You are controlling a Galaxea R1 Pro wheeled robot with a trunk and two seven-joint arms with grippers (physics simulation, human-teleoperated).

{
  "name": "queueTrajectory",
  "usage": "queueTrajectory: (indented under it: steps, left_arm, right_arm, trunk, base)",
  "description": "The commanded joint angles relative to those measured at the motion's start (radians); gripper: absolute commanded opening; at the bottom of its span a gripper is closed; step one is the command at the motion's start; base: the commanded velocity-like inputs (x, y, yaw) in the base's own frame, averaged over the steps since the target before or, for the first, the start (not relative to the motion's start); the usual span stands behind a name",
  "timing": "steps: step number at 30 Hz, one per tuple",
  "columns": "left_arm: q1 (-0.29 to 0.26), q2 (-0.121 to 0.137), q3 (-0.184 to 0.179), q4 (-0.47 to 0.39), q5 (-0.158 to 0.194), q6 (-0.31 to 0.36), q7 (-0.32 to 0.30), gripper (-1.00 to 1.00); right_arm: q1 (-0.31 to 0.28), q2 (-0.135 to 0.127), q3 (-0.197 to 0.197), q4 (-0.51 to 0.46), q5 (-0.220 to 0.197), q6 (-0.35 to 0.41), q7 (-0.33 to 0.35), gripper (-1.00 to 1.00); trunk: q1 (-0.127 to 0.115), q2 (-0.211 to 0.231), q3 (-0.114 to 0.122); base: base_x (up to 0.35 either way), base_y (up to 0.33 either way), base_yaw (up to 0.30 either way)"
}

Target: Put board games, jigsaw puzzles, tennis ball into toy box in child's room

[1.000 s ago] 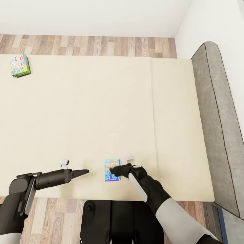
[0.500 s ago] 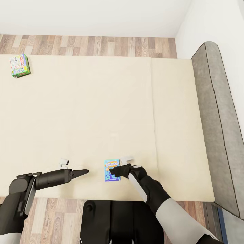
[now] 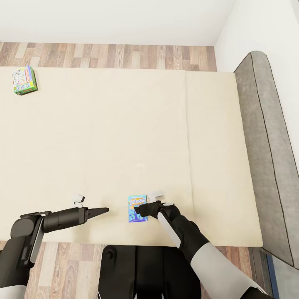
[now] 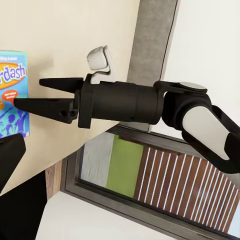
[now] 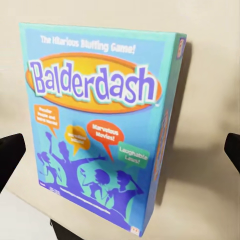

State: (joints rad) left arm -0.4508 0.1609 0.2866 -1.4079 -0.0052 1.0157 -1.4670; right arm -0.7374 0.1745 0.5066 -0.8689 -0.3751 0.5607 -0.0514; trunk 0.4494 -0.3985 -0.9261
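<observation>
A small blue board game (image 3: pixel 136 209), lettered "Balderdash" (image 5: pixel 97 130), lies flat on the bed (image 3: pixel 124 137) near its front edge. My right gripper (image 3: pixel 140 209) hangs just over it, open, with a finger on either side of the box and nothing held. From the left wrist view its two fingers (image 4: pixel 55 82) stand apart, tips by the box's edge (image 4: pixel 10 95). My left gripper (image 3: pixel 101 211) hovers open over the mattress a little to the left. The green-edged Monopoly board game (image 3: pixel 24 80) lies at the bed's far left corner.
The grey headboard (image 3: pixel 270 137) runs down the right side against the white wall. Wood-plank floor (image 3: pixel 116 56) lies beyond the bed's far edge and in front of it by my base (image 3: pixel 137 270).
</observation>
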Motion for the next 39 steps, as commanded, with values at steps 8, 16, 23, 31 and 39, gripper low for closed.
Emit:
queueTrajectory:
  steps: [8, 16, 23, 31, 39]
  left_arm:
    - [0.0, 0.0, 0.0, 0.0, -0.002, 0.01, -0.007, 1.0]
    - [0.0, 0.0, 0.0, 0.0, -0.002, 0.009, -0.007, 1.0]
    - [0.0, 0.0, 0.001, 0.0, -0.001, 0.009, -0.008, 1.0]
    - [0.0, 0.001, 0.002, 0.0, 0.0, 0.009, -0.009, 1.0]
    - [0.0, 0.001, 0.002, 0.0, -0.001, 0.009, -0.009, 1.0]
  right_arm:
    - [0.0, 0.0, 0.001, 0.02, 0.0, 0.005, -0.009, 1.0]
    - [0.0, 0.0, 0.0, 0.048, 0.003, 0.004, -0.011, 1.0]
    - [0.0, 0.0, -0.001, 0.052, 0.004, 0.002, -0.011, 1.0]
    - [0.0, 0.0, -0.002, 0.052, 0.005, 0.0, -0.012, 1.0]
    - [0.0, 0.0, -0.001, 0.052, 0.006, -0.018, -0.011, 1.0]
  trunk:
    - [0.001, -0.002, -0.001]
    - [0.001, -0.002, -0.001]
    - [0.001, -0.002, -0.001]
    - [0.001, -0.002, -0.001]
    - [0.001, -0.002, -0.001]
  base:
    - [0.0, 0.0, 0.0]
    - [0.0, 0.0, 0.0]
    - [0.0, 0.0, 0.0]
    - [0.0, 0.0, 0.0]
    - [0.0, 0.001, 0.0]
